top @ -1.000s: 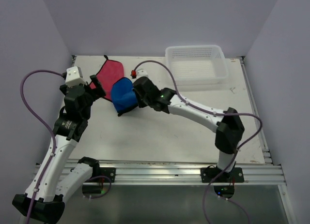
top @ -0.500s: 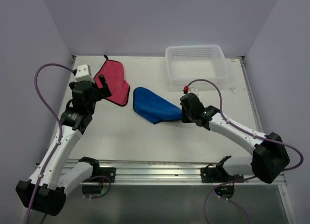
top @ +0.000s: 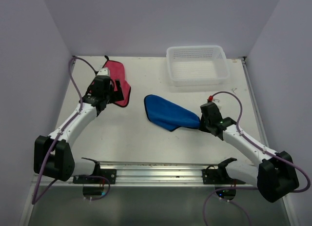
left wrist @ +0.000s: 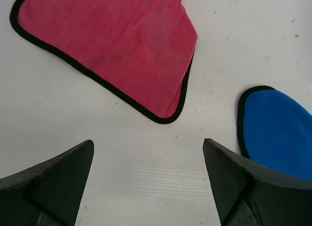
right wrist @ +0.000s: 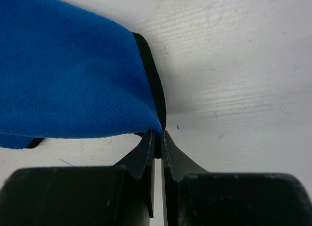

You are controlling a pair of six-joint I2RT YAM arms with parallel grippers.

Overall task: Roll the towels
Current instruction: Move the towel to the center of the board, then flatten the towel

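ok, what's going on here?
Towel rolling, not far along. The right gripper is pinched shut on a corner of the blue towel, which lies stretched out mid-table. The left gripper hovers open beside the red towel, which is spread out at far left. Neither is rolled yet.

Blue towel [top: 168,113] lies mid table [top: 141,138], right gripper [top: 200,121] at its right-edge tip, probably pinching it. Pink towel [top: 114,70] sits near the far-left corner, left gripper [top: 118,87] over it. Basket [top: 197,65] far-right.
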